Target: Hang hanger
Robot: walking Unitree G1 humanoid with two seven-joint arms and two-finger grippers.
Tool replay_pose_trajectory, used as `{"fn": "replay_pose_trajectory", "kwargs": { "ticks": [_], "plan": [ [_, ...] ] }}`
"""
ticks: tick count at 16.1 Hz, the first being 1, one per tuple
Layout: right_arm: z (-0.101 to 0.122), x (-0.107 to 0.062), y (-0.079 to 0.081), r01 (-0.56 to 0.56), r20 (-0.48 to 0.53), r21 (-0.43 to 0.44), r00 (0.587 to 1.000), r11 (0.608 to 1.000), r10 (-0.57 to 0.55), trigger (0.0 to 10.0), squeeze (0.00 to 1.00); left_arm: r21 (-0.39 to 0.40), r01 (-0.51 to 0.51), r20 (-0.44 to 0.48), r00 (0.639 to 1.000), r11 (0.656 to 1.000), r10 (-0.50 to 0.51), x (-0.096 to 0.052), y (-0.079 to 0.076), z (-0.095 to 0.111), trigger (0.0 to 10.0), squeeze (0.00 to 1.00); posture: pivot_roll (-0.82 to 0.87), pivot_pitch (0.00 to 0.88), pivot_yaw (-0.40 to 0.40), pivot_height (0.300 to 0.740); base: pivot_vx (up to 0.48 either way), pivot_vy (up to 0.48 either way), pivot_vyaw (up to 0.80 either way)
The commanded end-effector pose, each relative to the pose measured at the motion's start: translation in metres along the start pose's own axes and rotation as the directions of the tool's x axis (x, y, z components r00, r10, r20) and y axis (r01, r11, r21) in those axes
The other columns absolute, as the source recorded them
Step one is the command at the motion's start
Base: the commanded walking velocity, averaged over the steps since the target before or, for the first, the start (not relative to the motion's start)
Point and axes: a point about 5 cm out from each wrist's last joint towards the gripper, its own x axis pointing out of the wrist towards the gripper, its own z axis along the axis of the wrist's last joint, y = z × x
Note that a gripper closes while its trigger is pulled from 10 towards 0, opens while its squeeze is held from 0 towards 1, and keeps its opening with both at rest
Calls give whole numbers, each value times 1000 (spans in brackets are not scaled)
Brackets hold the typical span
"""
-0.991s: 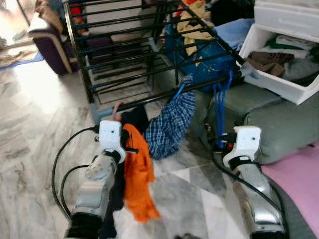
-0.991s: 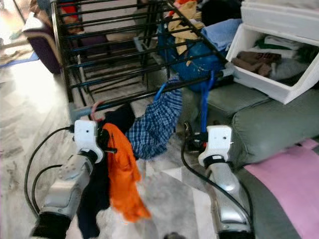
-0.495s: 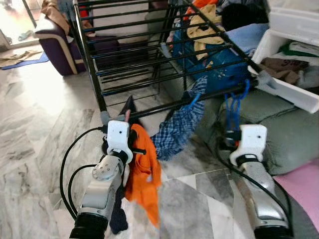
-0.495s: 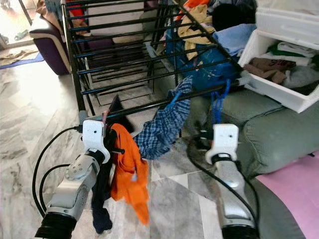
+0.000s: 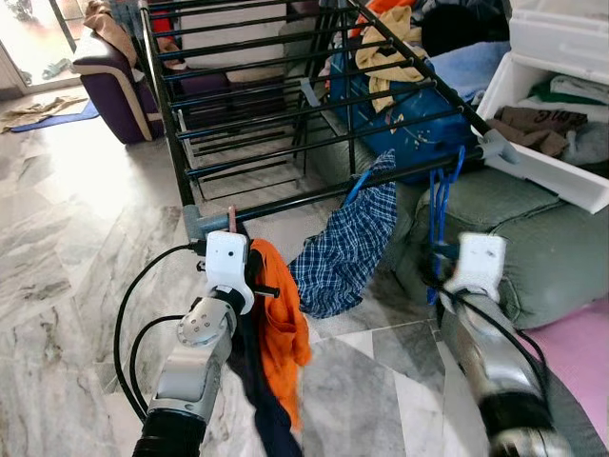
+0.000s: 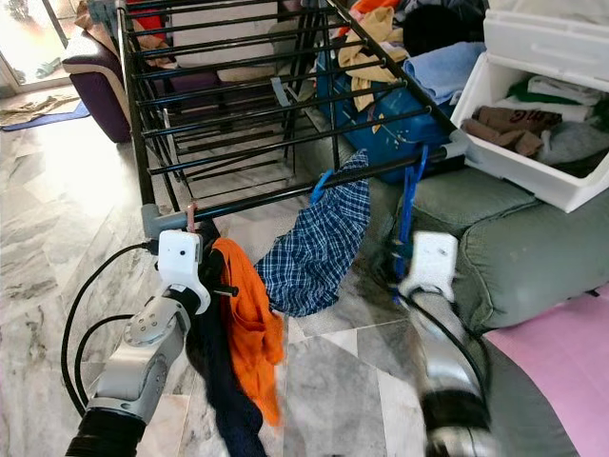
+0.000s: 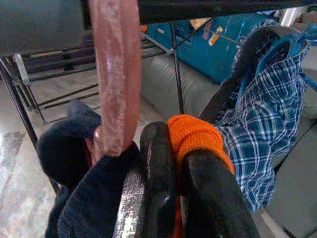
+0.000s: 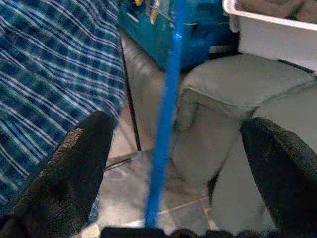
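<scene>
My left gripper (image 7: 181,158) is shut on a pink hanger (image 7: 115,74) that carries an orange garment (image 5: 281,328) and a dark navy one (image 5: 257,400). The hanger's hook (image 5: 231,217) stands upright against the front bar (image 5: 314,198) of the black drying rack (image 5: 285,114), near its left corner. Whether the hook sits over the bar I cannot tell. My right gripper (image 8: 173,168) is open, and an empty blue hanger (image 5: 440,205) dangling from that bar passes between its fingers (image 8: 74,163). A blue plaid shirt (image 5: 347,248) hangs from the bar between the two arms.
A white bin of clothes (image 5: 561,181) rests on grey-green cushions (image 5: 533,248) at the right. A blue bag (image 5: 409,124) stands behind the rack, a purple armchair (image 5: 114,81) at the far left. A pink mat (image 5: 580,352) lies at the lower right on the cushions.
My left gripper has moved with the hanger, bringing its pink hook to the front bar. My right arm has reached forward to the blue hanger. The camera has shifted too.
</scene>
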Motion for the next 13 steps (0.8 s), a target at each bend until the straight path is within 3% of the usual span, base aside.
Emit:
{"fn": "replay_pose_trajectory", "kwargs": {
  "ticks": [1,4,6,9,13],
  "plan": [
    [-1,5,6,4,-17,-5,1000,1000,-4,10000,0,15,-2,12,1000,1000,2,-1,2,5,10000,0,-23,110,16,740,0,0,0],
    [1,13,8,8,-30,2,1000,1000,-7,10000,0,19,-1,7,1000,1000,1,-3,3,6,10000,0,-10,123,15,740,0,0,0],
    [0,17,2,34,-50,-9,998,999,-35,10000,0,19,-1,2,1000,1000,1,-5,2,5,10000,0,-7,127,13,740,0,0,0],
    [-1,19,-21,119,-63,-4,991,993,-119,10000,0,17,0,-12,1000,1000,0,-6,2,3,10000,0,-10,134,14,740,0,0,0],
    [3,21,-27,121,-51,-15,991,992,-122,10000,0,15,8,-19,1000,1000,-8,-5,-1,3,10000,0,-20,134,22,740,0,0,0]
  ]
}}
